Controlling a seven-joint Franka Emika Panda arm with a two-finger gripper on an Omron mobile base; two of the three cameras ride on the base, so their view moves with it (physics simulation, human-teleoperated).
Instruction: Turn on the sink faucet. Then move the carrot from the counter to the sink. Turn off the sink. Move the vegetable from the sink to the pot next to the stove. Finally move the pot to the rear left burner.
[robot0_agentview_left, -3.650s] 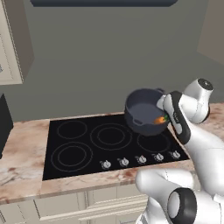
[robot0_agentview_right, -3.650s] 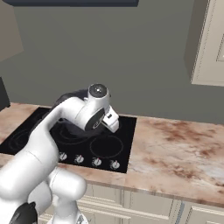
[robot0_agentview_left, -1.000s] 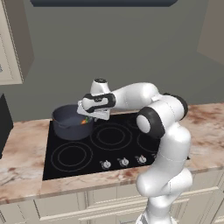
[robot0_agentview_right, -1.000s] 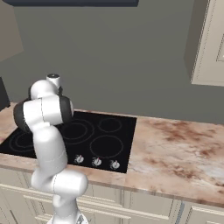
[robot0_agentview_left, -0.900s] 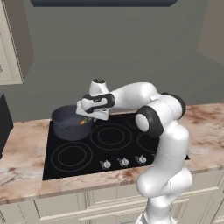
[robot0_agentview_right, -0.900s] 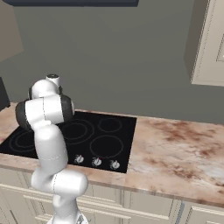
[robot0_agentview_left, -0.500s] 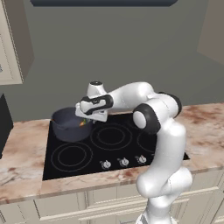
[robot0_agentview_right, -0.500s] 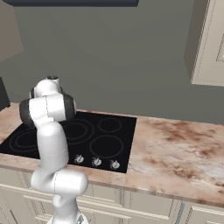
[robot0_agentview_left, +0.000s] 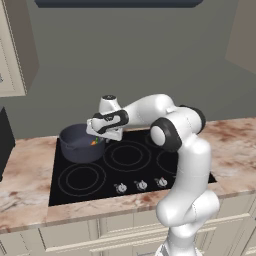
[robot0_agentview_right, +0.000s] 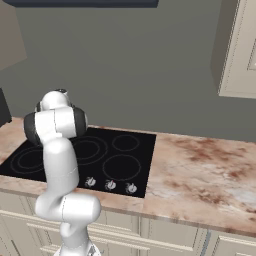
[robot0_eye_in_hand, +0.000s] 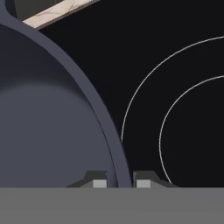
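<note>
Tool (robot0_eye_in_hand: 119, 179) position: clamped on the rim of the dark grey round metal pot (robot0_agentview_left: 77, 145), one tip inside the wall and one outside, as the hand view shows. We judge this rim grip is how the pot gets carried. Pot sits over the black glass cooktop's (robot0_agentview_left: 130, 162) rear left burner, orange carrot (robot0_agentview_left: 93, 142) inside.

Even, flat light throughout; no glare or blur. Soft shading inside the pot (robot0_eye_in_hand: 48, 127); faint shadows on the cooktop (robot0_agentview_left: 130, 165) beside it. Edges undistorted, all sharp.
</note>
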